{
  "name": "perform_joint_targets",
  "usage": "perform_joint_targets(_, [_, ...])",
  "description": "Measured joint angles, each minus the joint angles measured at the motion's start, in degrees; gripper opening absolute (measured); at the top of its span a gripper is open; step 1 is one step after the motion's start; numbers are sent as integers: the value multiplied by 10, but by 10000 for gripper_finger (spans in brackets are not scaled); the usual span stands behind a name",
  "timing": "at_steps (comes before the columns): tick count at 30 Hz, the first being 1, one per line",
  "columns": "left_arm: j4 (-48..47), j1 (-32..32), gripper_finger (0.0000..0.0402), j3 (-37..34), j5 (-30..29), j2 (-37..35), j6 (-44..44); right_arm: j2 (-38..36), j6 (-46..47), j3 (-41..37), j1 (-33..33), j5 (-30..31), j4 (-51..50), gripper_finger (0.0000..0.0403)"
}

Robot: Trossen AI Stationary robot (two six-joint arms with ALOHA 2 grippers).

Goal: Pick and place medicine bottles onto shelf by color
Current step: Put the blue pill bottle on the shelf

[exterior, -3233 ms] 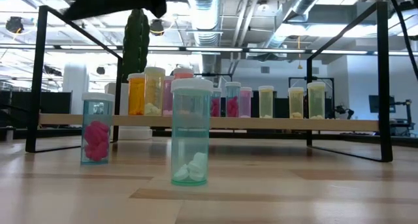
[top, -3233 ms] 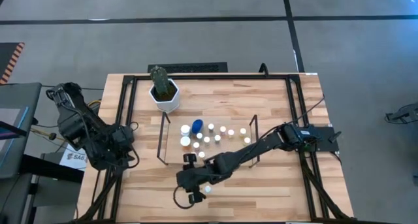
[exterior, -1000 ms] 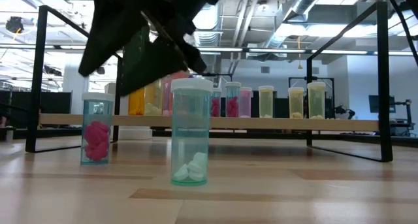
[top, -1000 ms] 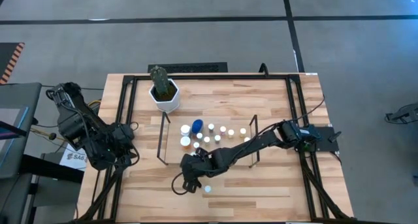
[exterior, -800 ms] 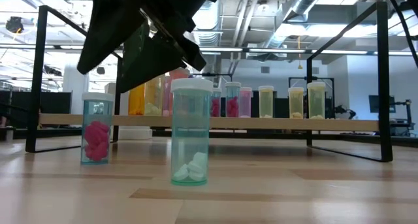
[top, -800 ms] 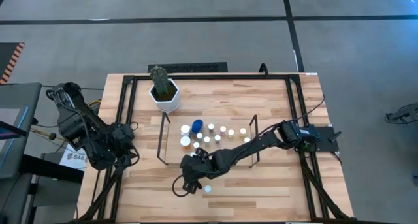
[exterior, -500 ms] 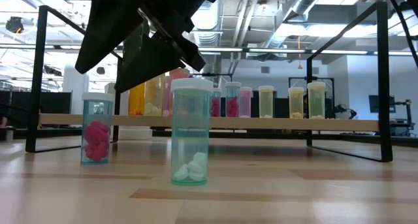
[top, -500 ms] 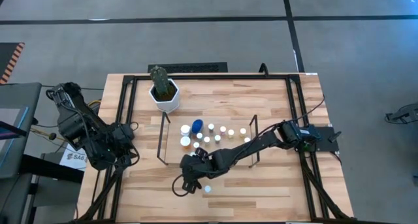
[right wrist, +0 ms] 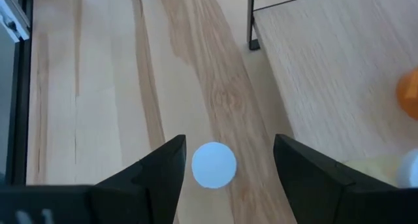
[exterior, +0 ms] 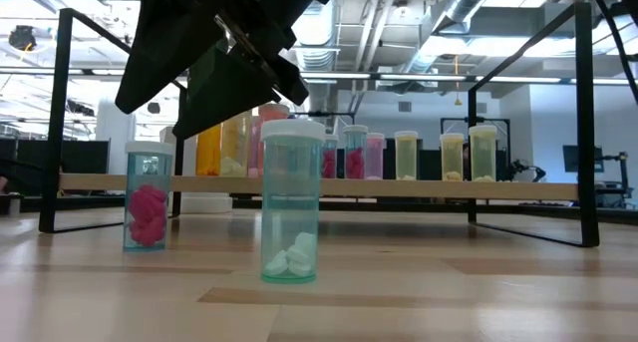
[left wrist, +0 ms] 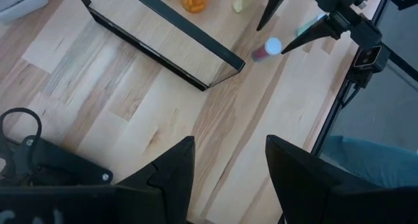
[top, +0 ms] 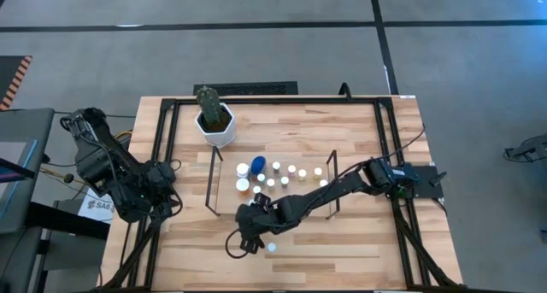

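Note:
A small clear bottle with pink pills and a white cap [exterior: 148,197] stands upright on the table in front of the shelf's left end. It also shows in the right wrist view [right wrist: 213,165] and the left wrist view [left wrist: 268,49]. My right gripper [right wrist: 227,160] hangs open above it, pointing down, with a finger to each side of the cap and clear of it; the low view shows it too [exterior: 164,118]. A second bottle with white pills [exterior: 291,202] stands to its right, nearer the front edge [top: 272,248]. Several bottles stand on the light-wood shelf [top: 224,190]. My left gripper [left wrist: 228,165] is open and empty at the table's left edge.
A white pot with a cactus [top: 215,122] stands behind the shelf's left end. The shelf's dark-framed left end panel [left wrist: 163,38] stands just behind the pink bottle. The table's black frame [top: 162,156] runs along its sides. Bare wood lies left of the bottles.
My right gripper has come lower over the pink-pill bottle, turned and opened wider. A few seconds ago it was higher and nearer the table's front edge. Both bottles stand where they were.

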Motion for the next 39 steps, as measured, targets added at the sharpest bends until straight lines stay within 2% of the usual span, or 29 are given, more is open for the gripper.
perform_joint_targets(23, [0,0,174,0,0,0,3,0,-87,0,2,-15,-3,255])
perform_joint_targets(30, [0,0,174,0,0,0,12,-42,-87,1,15,-15,-22,255])
perform_joint_targets(34, [0,0,174,0,0,0,15,-77,-68,0,29,-17,-67,255])
perform_joint_targets(39, [0,0,174,0,0,0,16,-115,20,1,59,-17,-181,255])
